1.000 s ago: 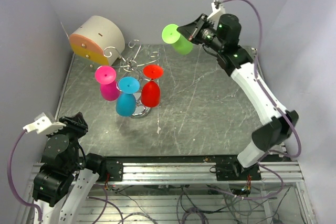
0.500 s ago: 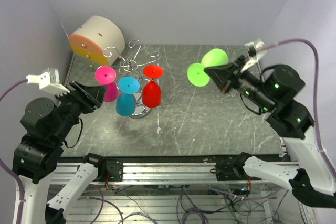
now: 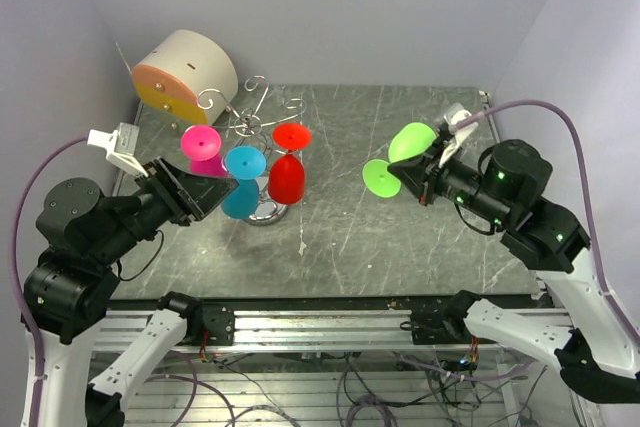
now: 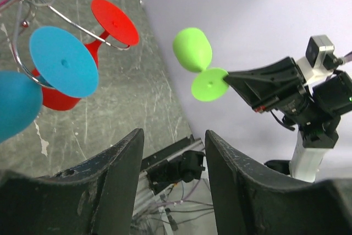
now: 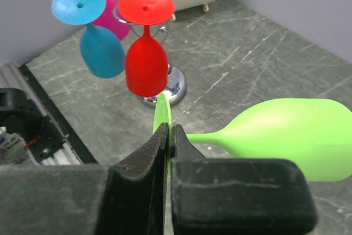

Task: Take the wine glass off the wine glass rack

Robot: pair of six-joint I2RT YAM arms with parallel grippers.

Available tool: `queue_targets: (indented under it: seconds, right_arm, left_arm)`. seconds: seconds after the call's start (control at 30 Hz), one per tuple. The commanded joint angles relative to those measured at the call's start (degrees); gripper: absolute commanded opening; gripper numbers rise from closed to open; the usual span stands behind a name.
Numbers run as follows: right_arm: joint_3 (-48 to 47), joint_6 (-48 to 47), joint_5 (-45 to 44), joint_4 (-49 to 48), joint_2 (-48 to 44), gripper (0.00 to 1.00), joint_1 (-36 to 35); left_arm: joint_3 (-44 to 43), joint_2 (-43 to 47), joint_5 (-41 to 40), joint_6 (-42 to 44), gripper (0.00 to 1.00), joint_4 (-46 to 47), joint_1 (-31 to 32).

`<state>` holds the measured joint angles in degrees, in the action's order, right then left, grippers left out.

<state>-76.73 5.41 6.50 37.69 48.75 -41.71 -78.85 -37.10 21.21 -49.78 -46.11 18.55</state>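
Top external view: the green wine glass (image 3: 410, 141) is off the wine glass rack (image 3: 262, 102) and well apart to its right. It hangs in the air above the bench (image 3: 350, 237) with its stem lying nearly sideways.
Right fingers (image 5: 140, 177): pinched shut on the thin edge of the glass's round foot, with the bowl sticking out to one side.
Left fingers (image 4: 113, 180): spread wide with nothing between them, close by the blue glass (image 3: 240, 197).
On the rack: the red glass (image 3: 287, 177), the blue glass and the pink glass (image 3: 207, 172) hang foot-up from the wire hooks.
Step in hand: most likely carrying the freed glass away to set it down.
Doing it well: move slowly, since a pinch on a flat foot gives the heavy bowl leverage to twist out. Turn the wrist until the foot faces down. Lower onto bare bench far from the rack's shiny base. Let go only once the foot sits flat.
Watch for: the left arm nudging the hanging glasses. Keep it where it is or draw it back.
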Motion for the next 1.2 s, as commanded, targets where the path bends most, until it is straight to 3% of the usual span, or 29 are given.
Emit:
queue_targets:
  seconds: [0.0,0.3,0.47,0.67,0.9,1.03,1.17]
  right_arm:
    - [-3.71,-6.75,-3.27,-4.77,3.47,0.0,-0.21]
    - [-17.89,-12.89,-7.92,-9.81,18.4,0.0,-3.06]
    - [-21.97,-21.68,-14.91,-14.49,24.24,0.0,-8.29]
    - [-7.85,-40.12,-22.22,-34.1,18.16,0.0,-20.4]
    - [-2.96,-48.57,-32.36,-34.57,15.71,0.0,-38.77]
    - [2.85,-58.06,-45.6,-41.29,16.91,0.0,-52.93]
    - [7.09,-66.68,-53.2,-50.45,18.7,0.0,-59.53]
  left_arm:
    - [1.76,-0.09,5.06,-2.39,0.59,-0.95,0.44]
    - [1.97,-0.75,2.5,-1.3,0.59,-3.35,0.44]
    - [3.28,0.37,1.69,-1.44,0.59,-3.79,0.43]
    - [3.7,1.45,0.97,-2.74,0.59,-4.16,0.44]
    - [4.2,3.47,0.01,-8.94,0.59,-2.15,0.44]
    - [5.32,4.8,1.28,-14.3,0.59,-0.24,0.43]
    - [5.06,6.25,2.84,-20.27,0.59,0.16,0.44]
